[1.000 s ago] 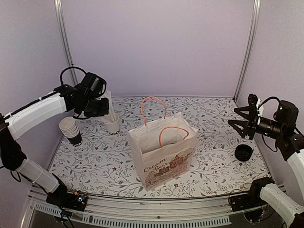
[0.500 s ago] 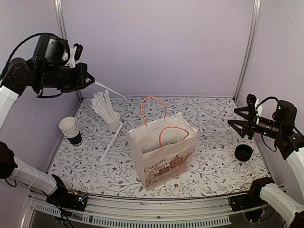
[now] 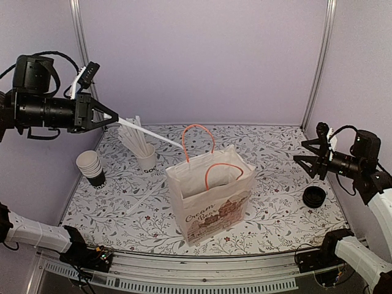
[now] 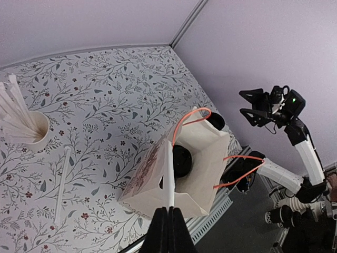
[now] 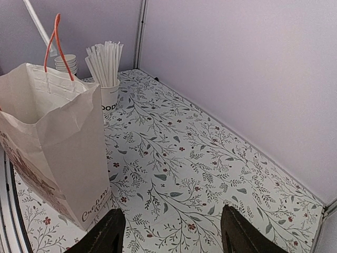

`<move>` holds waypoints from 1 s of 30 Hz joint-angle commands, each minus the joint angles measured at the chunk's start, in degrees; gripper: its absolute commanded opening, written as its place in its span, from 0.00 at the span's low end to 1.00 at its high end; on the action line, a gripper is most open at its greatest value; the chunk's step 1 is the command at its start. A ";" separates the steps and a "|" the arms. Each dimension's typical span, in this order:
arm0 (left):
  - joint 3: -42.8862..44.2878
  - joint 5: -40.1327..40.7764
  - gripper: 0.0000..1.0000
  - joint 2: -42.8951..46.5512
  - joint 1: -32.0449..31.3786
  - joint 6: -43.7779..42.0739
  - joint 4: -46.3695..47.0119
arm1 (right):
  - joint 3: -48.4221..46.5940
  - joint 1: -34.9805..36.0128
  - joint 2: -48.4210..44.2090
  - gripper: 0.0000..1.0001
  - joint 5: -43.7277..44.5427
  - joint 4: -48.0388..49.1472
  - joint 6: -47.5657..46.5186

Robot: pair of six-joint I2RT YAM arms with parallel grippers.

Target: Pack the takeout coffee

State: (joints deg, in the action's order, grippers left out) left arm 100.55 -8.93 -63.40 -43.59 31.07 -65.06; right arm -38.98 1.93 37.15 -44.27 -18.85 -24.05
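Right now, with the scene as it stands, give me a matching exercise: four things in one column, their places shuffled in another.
A. takeout coffee
B. lid stack
C. lidless cup stack
D. raised straw

1. pinched in the shut left gripper
2. inside the paper bag
3. on the table, right side, near the open right gripper
4. left side, beside the straw holder

Pairs: A-2, B-3, C-4, D-1.
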 commanded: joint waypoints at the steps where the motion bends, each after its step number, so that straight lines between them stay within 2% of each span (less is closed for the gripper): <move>1: 2.12 -4.78 0.00 -0.34 -1.26 -0.54 -4.09 | 0.40 -0.57 0.15 0.65 -0.88 0.26 -0.51; 13: 8.51 -3.09 0.00 0.40 -1.45 1.72 -14.30 | 0.49 -0.99 0.23 0.65 -1.33 0.13 -0.75; 21: 2.67 -7.93 0.00 -0.82 -2.21 1.54 -10.95 | 0.49 -1.09 -0.03 0.65 -1.63 -0.14 -1.08; 29: -1.50 -5.37 0.00 -7.78 -8.30 1.08 -3.90 | 0.49 -1.24 -0.40 0.65 -2.09 -0.46 -1.32; 30: -1.58 -5.09 0.03 -9.31 -9.24 0.86 -2.75 | 0.49 -1.24 -0.41 0.65 -2.10 -0.38 -1.34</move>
State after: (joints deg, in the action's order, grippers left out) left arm 100.38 -14.59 -68.69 -49.54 32.60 -72.99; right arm -38.92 1.04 37.19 -45.60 -19.03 -24.91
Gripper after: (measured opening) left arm 0.011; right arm 0.649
